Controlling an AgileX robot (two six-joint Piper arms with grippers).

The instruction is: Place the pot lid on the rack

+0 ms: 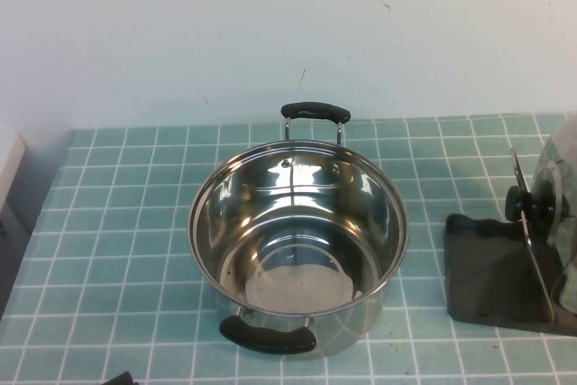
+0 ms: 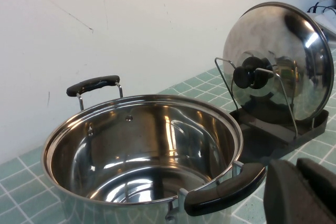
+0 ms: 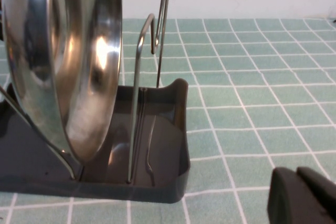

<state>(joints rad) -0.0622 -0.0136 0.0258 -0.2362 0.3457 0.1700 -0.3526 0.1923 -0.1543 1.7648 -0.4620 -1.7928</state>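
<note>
The pot lid (image 1: 557, 178), shiny steel with a black knob (image 1: 523, 202), stands on edge in the rack (image 1: 482, 268) at the table's right side, leaning against the wire loops. It also shows in the left wrist view (image 2: 286, 51) on the rack (image 2: 273, 129), and in the right wrist view (image 3: 63, 61) on the rack (image 3: 157, 129). My left gripper (image 2: 296, 192) is shut and empty beside the pot's near handle (image 2: 226, 195). My right gripper (image 3: 300, 198) is shut and empty, low over the tiles, apart from the rack.
A deep steel pot (image 1: 297, 241) with two black handles stands open in the middle of the green tiled table (image 1: 117, 223). A white wall runs along the back. The rack sits close to the table's right edge.
</note>
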